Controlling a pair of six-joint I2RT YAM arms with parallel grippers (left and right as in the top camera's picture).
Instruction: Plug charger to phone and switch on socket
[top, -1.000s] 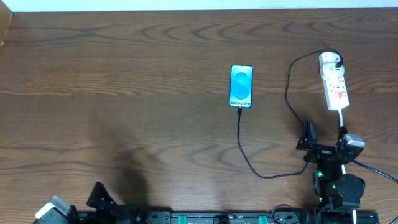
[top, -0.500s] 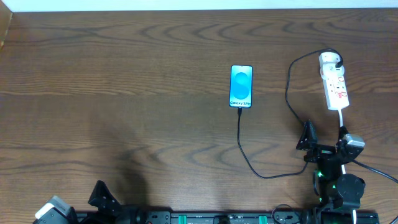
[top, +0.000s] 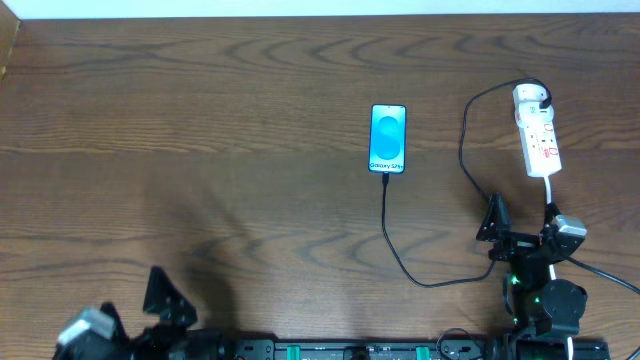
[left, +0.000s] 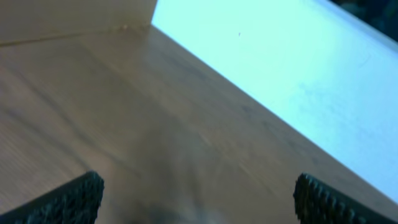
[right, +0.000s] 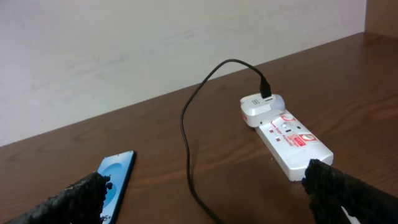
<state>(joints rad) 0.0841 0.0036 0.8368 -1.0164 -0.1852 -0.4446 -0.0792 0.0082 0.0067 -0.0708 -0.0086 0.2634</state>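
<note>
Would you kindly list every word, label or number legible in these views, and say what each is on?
"Galaxy S24": bottom of the lit screen of the small blue-screened smartphone; the final characters are uncertain.
Red print on the narrow white power strip: too small to read.
No other text shows.

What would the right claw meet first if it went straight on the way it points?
Probably the white wall at the back; the open right claw points level, above the charger cable; the socket lies lower down, rightward. Depth is unclear.
</note>
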